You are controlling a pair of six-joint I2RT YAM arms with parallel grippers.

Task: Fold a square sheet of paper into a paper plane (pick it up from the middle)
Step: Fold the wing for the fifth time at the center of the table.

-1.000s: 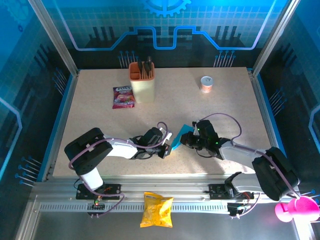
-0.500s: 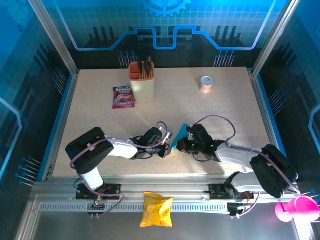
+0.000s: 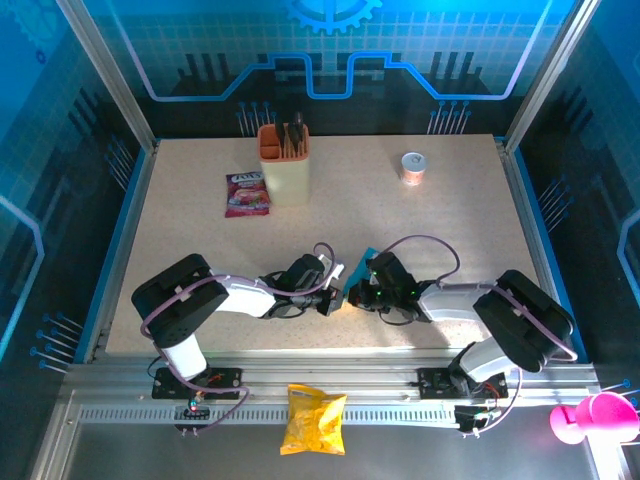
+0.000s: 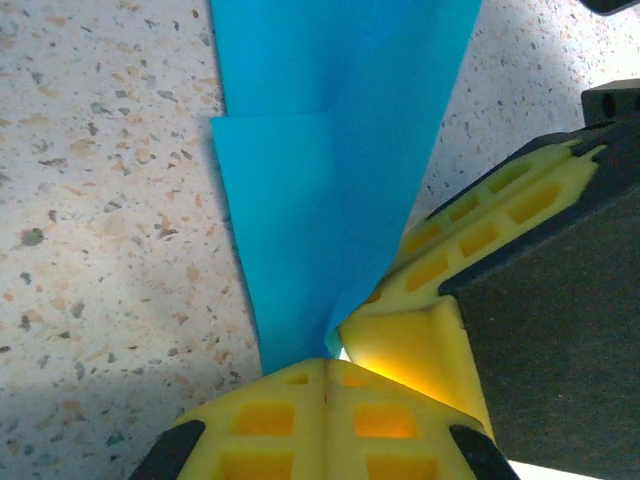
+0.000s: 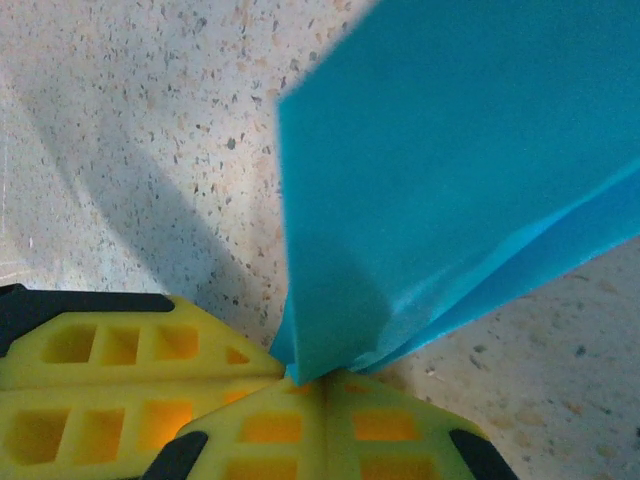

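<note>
Looking down from above, we see the blue paper (image 3: 366,261) lying on the speckled table (image 3: 200,230), near the front edge, right between the two arms. We can see folds in it, with one layer over another. The left gripper (image 4: 325,365) is pinched tight on the paper, with a narrow end caught between its yellow pads. The right gripper (image 5: 300,378) is squeezed tight on the paper too, holding a folded corner. The two grippers sit very close together. Far back on the table we see an orange and cream holder (image 3: 284,165), a pink snack packet (image 3: 246,194) beside it, and a small cup (image 3: 413,167). A yellow crisp bag (image 3: 314,420) lies in front of the table.
</note>
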